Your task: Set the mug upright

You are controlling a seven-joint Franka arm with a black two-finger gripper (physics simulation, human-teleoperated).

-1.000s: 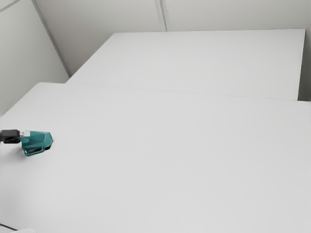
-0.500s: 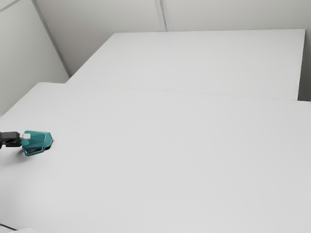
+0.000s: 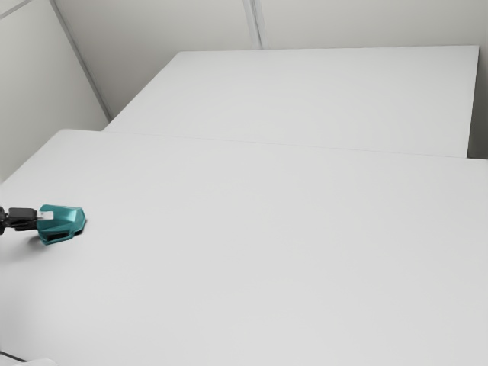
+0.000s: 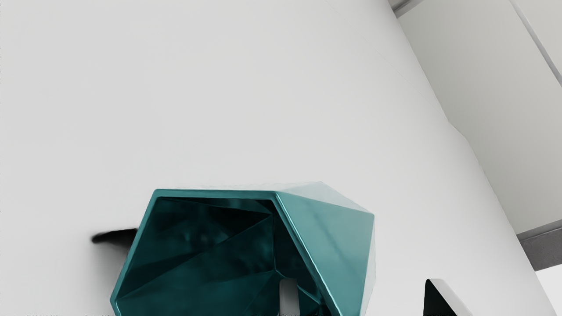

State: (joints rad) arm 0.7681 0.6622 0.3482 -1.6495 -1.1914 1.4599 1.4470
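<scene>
Mug (image 3: 67,219) displaced slightly toward the exterior view's right since the earlier frame, with the end effector (image 3: 46,216) advanced the same way. Mug is found lying on its side on the desk (image 3: 267,252), near the exterior view's left edge, its mouth facing the end effector; not upright. Condition of the end effector: released, fingers spread. In the wrist view, one finger (image 4: 290,296) reaches inside the mouth and the other (image 4: 441,300) stands outside, with a visible gap to the mug's outer wall. Whether the inner finger touches the mug cannot be told. Dark shadow (image 4: 116,237) noted beside the mug's rim.
</scene>
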